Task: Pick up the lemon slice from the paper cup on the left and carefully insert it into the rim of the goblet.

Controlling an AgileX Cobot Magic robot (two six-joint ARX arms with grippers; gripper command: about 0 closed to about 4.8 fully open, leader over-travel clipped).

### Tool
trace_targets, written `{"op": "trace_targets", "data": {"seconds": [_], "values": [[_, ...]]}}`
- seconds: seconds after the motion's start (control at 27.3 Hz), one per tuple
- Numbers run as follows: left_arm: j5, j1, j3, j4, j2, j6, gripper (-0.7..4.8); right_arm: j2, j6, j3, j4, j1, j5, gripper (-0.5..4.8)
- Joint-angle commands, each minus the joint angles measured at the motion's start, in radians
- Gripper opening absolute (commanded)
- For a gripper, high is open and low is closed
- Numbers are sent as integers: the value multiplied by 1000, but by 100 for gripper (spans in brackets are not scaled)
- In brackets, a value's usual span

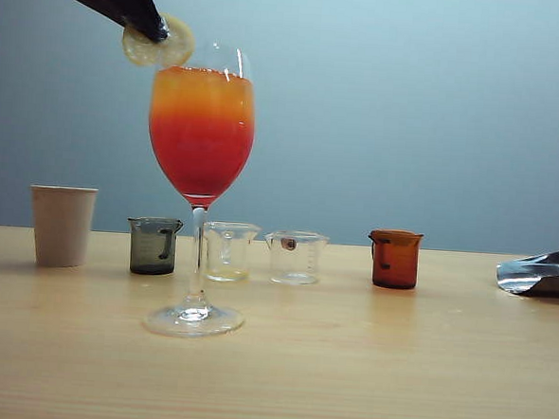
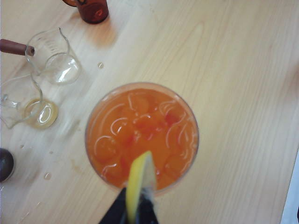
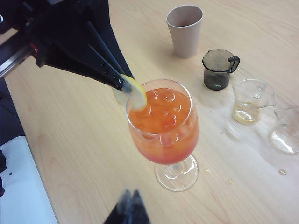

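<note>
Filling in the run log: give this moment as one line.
left gripper: shut on lemon slice at goblet rim | right gripper: shut, empty, held apart | paper cup: standing left

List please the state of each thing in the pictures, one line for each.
Lemon slice: held edge-on at the goblet rim.
Goblet: upright, full.
Paper cup: upright.
Grey beaker: upright.
Amber beaker: upright.
Left gripper: shut on the lemon slice.
Right gripper: shut, holding nothing, near the goblet.
</note>
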Motion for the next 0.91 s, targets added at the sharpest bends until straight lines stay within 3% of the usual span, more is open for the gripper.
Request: {"op": "trace_targets", "data": {"seconds": [0.04, 0.15, 0.18, 0.48, 0.55, 0.77, 0.91], "values": [[5, -2, 3, 7, -4, 7, -5, -3, -3, 3, 16, 0, -6, -9], [4, -2, 3, 13, -4, 7, 83, -3, -3, 3, 16, 0, -6, -9], [4, -2, 3, 14, -4, 7, 90, -3, -3, 3, 16, 0, -6, -9], [4, -2, 3, 14, -4, 7, 95, -3, -3, 3, 16, 0, -6, -9], [4, -2, 3, 18, -4, 7, 158, -3, -3, 3, 16, 0, -6, -9], [-64, -1, 3, 55, -4, 6, 161, -3, -4, 3, 16, 0, -14, -9], [-59, -1, 3, 70, -4, 3, 161, -3, -4, 3, 16, -1, -14, -9]]}}
